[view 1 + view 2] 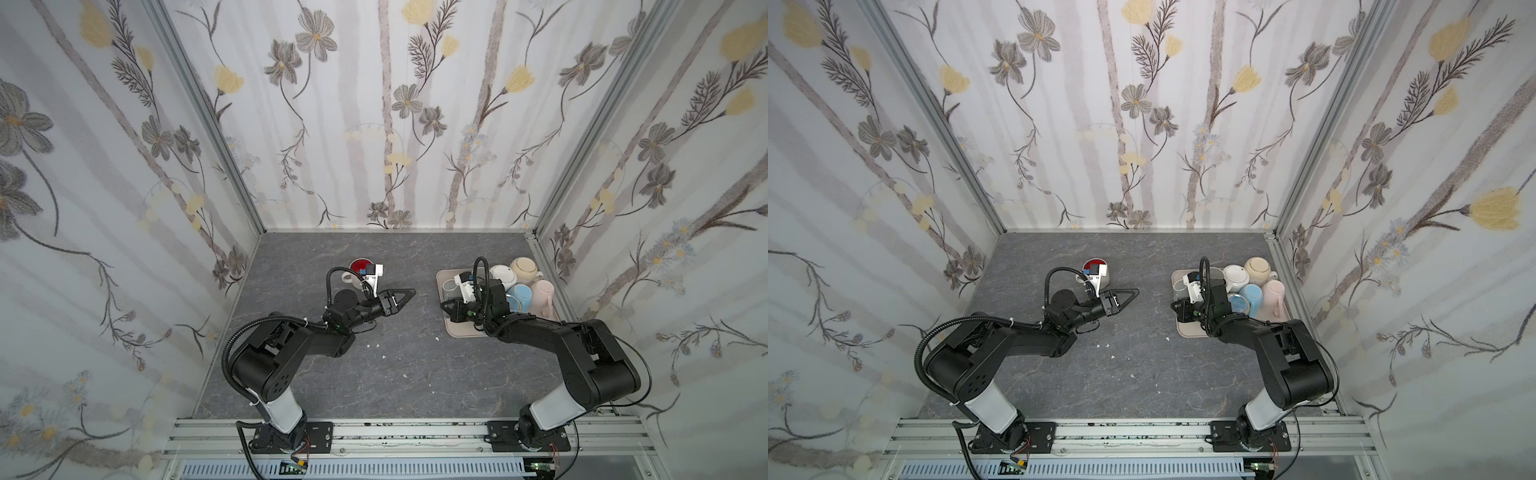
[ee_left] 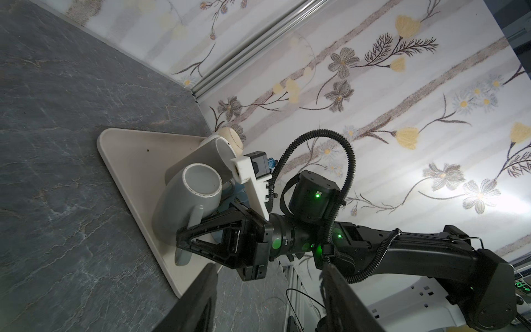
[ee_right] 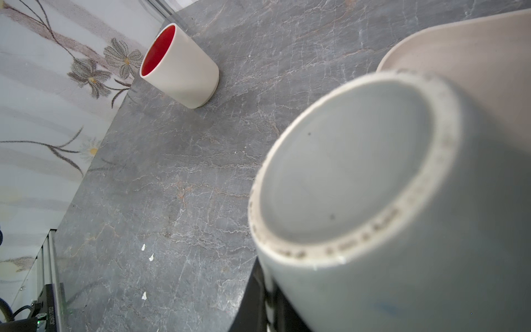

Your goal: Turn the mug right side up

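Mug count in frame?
6. Red-lined mug on the table; grey mug, white mug, beige mug, blue mug, pink mug on the tray. Right arm may hide more.

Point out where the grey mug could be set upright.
Widest bare patch: the table between the left hand and the tray, down to the rail. Crowded: the tray, mugs packed beside the grey mug; the red-lined mug stands beyond the left hand.

You see the grey mug (image 3: 359,172) only blurred and cut off at the edge in the right wrist view, and in both top views the left wrist camera (image 1: 372,271) half covers the red-lined cup (image 1: 358,264).
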Motion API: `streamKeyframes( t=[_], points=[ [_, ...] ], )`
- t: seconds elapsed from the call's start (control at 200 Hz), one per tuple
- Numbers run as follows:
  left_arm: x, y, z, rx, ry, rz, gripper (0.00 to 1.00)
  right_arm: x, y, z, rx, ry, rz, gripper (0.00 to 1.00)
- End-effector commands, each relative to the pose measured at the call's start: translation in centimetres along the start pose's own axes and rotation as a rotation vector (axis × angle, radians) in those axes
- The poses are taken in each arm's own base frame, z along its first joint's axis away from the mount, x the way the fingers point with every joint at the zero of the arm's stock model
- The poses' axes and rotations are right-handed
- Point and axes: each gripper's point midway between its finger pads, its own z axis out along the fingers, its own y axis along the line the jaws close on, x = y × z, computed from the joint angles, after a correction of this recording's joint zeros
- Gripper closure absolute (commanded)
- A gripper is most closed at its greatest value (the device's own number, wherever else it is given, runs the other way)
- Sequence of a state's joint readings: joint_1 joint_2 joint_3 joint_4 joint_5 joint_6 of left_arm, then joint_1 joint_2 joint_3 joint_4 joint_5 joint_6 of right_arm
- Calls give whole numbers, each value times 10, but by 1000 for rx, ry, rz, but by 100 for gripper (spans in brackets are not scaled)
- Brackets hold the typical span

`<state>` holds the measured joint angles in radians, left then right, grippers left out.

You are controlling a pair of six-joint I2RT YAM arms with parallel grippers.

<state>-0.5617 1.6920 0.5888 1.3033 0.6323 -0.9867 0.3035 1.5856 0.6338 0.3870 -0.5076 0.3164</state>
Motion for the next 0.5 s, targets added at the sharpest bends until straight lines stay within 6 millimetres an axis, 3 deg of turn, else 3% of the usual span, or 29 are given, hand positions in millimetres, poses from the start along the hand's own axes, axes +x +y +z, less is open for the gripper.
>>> streamKeyframes(
  t=[0.0, 0.205, 0.37, 0.5],
  points=[
    [1, -4, 0, 21, 1, 25, 42, 3, -15, -2, 88, -18, -24, 91],
    [1, -3, 0, 25, 2, 26, 42, 4, -23, -16, 161, -74, -20, 88],
    [3, -3, -1, 21, 5, 24, 42, 4, -32, -28, 229, -110, 16, 69],
    [3, -3, -2, 19, 7, 25, 43, 4, -41, -39, 324, -122, 93, 60]
  ],
)
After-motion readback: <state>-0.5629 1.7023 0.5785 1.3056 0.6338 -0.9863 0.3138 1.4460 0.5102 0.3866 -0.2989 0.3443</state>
